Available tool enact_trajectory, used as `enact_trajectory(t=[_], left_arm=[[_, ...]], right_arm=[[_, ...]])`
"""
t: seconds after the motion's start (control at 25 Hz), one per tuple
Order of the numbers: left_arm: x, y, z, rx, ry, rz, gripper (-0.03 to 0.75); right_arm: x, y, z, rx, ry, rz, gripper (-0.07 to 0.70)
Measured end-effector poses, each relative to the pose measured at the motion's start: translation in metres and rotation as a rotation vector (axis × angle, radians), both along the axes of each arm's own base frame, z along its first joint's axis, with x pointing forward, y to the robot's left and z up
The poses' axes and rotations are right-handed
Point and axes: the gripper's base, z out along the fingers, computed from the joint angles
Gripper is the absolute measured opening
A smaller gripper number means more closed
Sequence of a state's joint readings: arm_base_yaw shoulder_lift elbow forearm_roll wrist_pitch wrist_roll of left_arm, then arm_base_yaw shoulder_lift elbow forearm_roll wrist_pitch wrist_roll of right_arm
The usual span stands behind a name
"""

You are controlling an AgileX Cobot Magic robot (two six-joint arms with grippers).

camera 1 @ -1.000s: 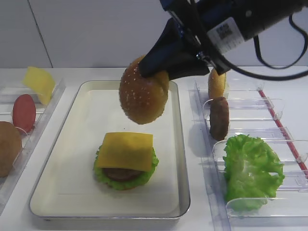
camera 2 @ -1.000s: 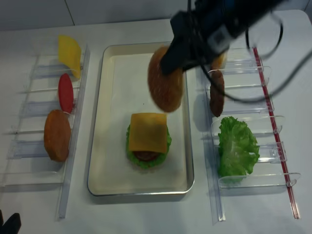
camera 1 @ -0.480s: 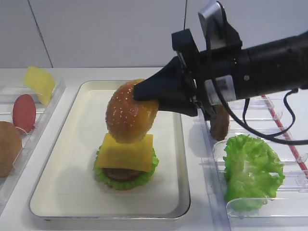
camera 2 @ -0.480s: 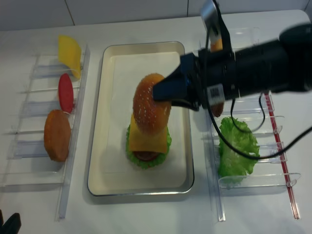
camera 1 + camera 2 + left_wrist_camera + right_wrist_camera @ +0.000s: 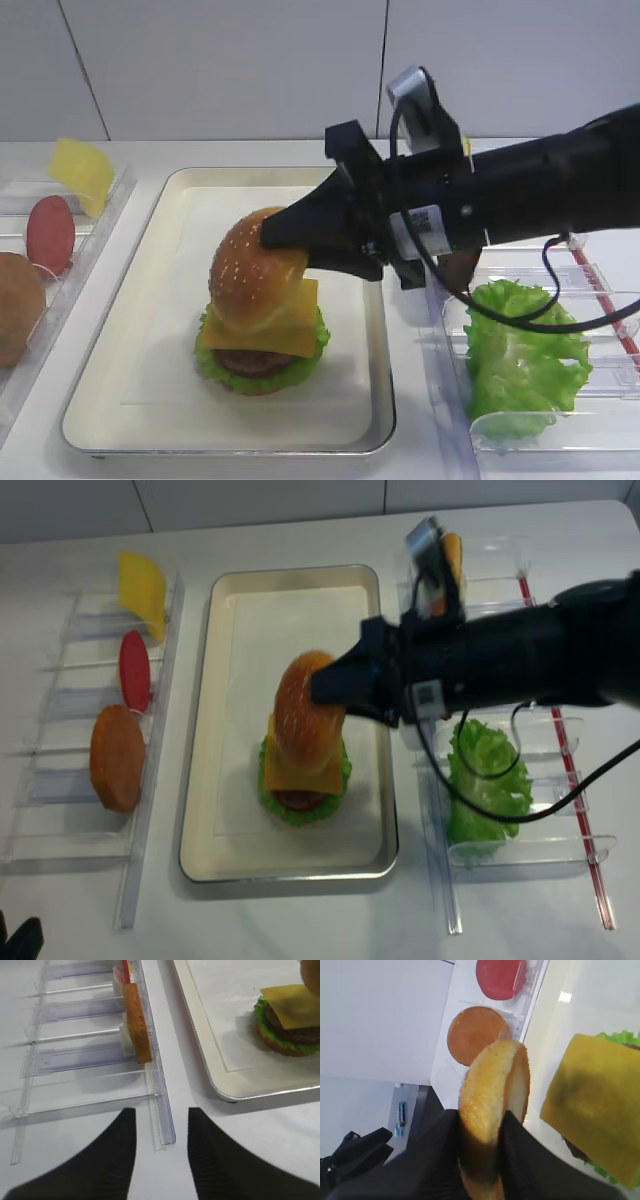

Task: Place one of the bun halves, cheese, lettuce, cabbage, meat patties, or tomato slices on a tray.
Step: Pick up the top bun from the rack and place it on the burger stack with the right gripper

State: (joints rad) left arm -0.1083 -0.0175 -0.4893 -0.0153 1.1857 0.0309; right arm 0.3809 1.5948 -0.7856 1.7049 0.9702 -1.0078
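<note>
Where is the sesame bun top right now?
In the exterior high view the sesame bun top sits tilted in the right gripper, low over the cheese slice of the stacked burger near the middle of the tray.

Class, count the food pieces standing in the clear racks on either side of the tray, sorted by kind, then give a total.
bun halves: 2
cheese: 1
tomato slices: 1
meat patties: 1
lettuce: 1
Total: 6
</note>
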Motion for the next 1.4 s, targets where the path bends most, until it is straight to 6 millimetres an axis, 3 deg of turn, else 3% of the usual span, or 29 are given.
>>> enact_trajectory(t=[0.24, 1.0, 1.4], left_arm=[[0.0, 0.0, 0.0, 0.0, 0.0, 0.0, 0.251], [0.0, 0.0, 0.0, 0.0, -0.002, 0.0, 0.251], [0.0, 0.0, 0.0, 0.0, -0.002, 0.0, 0.251]], right_arm=[[0.004, 0.009, -0.022, -0.02, 0.051, 0.019, 0.241], [0.011, 0.009, -0.025, -0.049, 0.028, -0.013, 0.238], [0.015, 0.012, -0.037, -0.04, 0.074, -0.009, 0.238]])
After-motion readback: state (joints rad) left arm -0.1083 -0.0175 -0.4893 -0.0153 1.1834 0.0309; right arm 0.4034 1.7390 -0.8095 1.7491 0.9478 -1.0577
